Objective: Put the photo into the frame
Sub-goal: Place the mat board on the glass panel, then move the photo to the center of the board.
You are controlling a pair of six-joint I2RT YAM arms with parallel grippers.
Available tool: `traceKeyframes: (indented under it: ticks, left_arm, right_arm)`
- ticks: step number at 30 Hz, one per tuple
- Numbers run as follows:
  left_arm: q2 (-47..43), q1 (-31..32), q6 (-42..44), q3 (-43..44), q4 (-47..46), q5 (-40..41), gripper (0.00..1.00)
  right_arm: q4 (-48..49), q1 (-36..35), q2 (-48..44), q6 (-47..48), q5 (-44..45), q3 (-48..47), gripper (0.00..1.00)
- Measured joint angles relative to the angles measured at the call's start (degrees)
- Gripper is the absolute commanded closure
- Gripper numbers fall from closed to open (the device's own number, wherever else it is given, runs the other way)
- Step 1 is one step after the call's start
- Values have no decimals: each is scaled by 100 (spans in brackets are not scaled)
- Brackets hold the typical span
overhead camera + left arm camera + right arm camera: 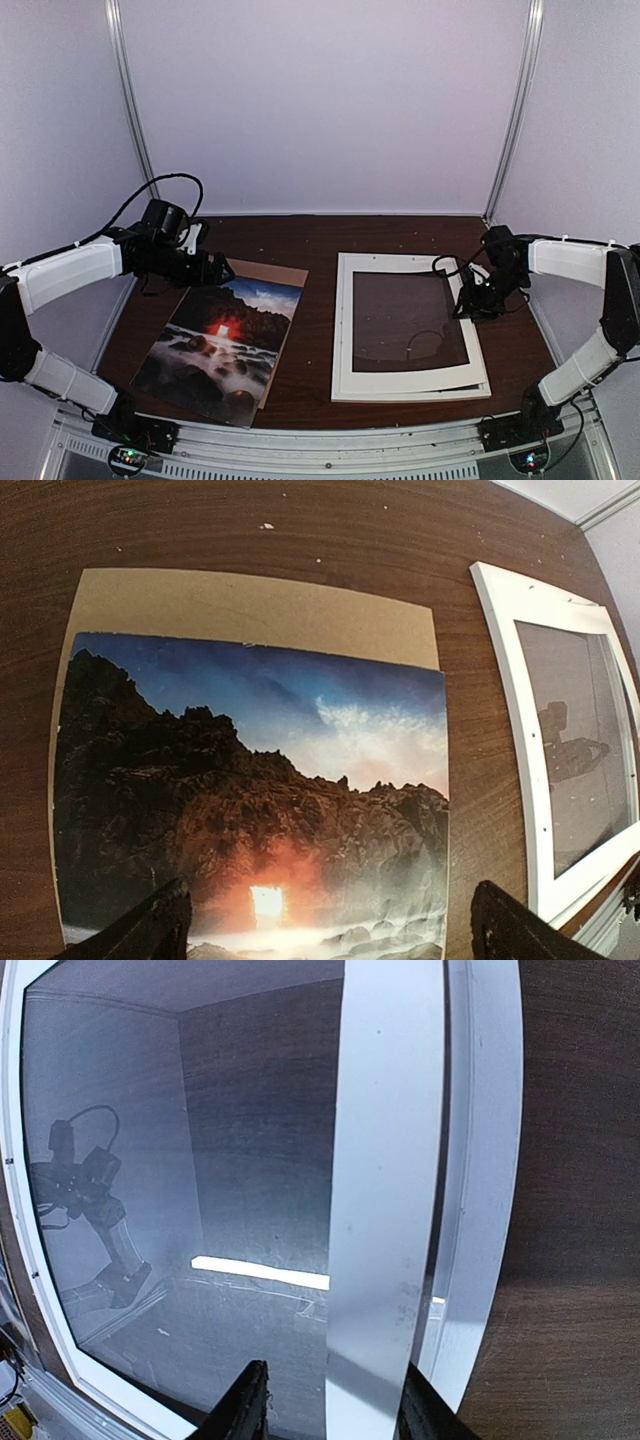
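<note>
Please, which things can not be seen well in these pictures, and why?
Right wrist view: whether the right gripper clamps the white mat; the bottom edge cuts off all but its fingertips.
Left wrist view: the lower part of the photo, cut off by the bottom edge and the left gripper.
Top view: most of the backing board, hidden under the photo.

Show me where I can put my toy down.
Bare table lies between the photo and the frame, and along the back wall. It's crowded at the frame's right edge by the right gripper, and behind the photo by the left gripper.
</note>
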State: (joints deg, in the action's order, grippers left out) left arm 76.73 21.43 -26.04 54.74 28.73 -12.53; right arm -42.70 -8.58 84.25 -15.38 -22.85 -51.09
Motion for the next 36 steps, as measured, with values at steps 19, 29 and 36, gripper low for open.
traceKeyframes:
  ticks: [19,29,36]
  left_arm:
    - [44,0,216,179,546,802,2]
    - [229,-11,247,310,713,1003,2]
    - [352,-11,243,313,743,1008,2]
  right_arm:
    - [-114,-17,-92,-22,728,-90,38]
    - [269,-168,-129,-33,787,-361,31]
    - [876,-168,761,-48,813,-1169,24]
